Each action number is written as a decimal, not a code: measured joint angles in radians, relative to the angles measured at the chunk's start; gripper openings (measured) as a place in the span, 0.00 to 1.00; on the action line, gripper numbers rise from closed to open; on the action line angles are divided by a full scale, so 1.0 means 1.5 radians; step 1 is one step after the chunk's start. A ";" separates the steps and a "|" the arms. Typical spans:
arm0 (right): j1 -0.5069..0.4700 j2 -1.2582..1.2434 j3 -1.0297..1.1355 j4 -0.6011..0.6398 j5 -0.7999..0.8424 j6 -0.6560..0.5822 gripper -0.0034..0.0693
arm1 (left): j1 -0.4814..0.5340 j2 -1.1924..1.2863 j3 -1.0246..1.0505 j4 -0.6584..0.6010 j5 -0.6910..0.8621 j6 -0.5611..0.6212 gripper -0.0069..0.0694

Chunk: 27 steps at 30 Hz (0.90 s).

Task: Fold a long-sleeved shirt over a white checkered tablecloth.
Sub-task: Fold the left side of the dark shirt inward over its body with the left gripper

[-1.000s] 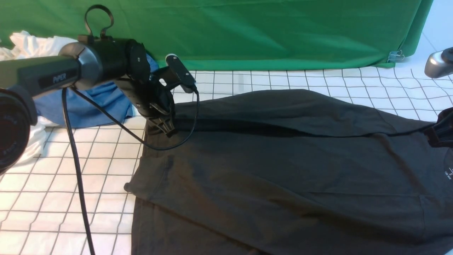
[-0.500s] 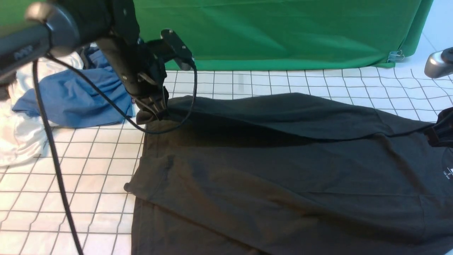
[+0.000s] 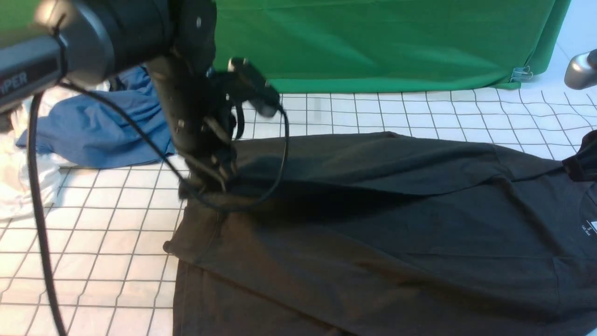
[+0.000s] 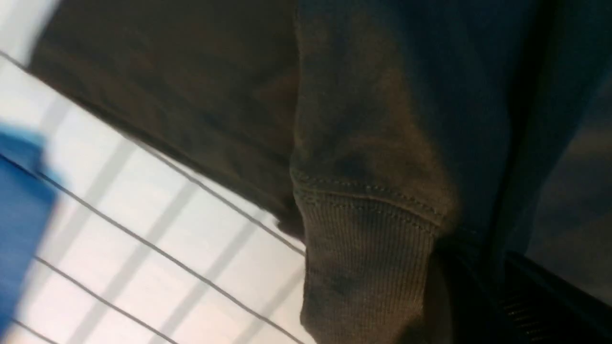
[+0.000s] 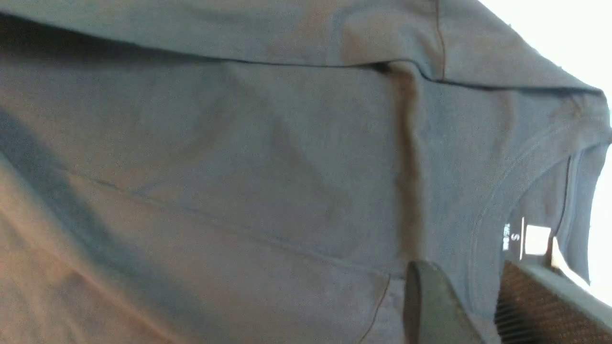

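Note:
The long-sleeved shirt (image 3: pixel 373 242) lies dark and broad on the white checkered tablecloth (image 3: pixel 116 224), its far sleeve folded along the body. My left gripper (image 3: pixel 212 179) is shut on that sleeve's ribbed cuff (image 4: pixel 368 267), just above the shirt's left hem corner. In the left wrist view the left gripper (image 4: pixel 478 291) is a dark shape beside the cuff. My right gripper (image 3: pixel 583 163) sits at the frame's right edge over the shoulder. In the right wrist view the right gripper (image 5: pixel 478 306) has its fingers apart above the fabric, close to the white neck label (image 5: pixel 535 239).
A blue shirt (image 3: pixel 102 130) and a white garment (image 3: pixel 18 186) are heaped at the back left on the tablecloth. A green backdrop cloth (image 3: pixel 373 42) hangs across the back. The left arm's black cable (image 3: pixel 39 224) dangles down over the cloth.
The left gripper lifted the cuff, then carried it toward the near side. The sleeve's far edge followed toward the shirt body. The right gripper shifted slightly upward.

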 joint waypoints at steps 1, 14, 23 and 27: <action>0.000 0.000 0.000 0.000 0.002 0.000 0.39 | 0.000 -0.005 0.021 0.001 0.000 -0.003 0.11; 0.000 -0.002 0.000 0.000 0.003 0.001 0.39 | 0.001 -0.045 0.226 0.006 -0.071 -0.013 0.11; 0.000 -0.002 0.000 0.000 0.003 0.001 0.39 | 0.001 -0.045 0.234 0.006 -0.102 -0.031 0.38; 0.000 -0.002 0.000 0.000 0.006 0.001 0.39 | 0.001 -0.046 0.218 0.006 -0.068 -0.057 0.68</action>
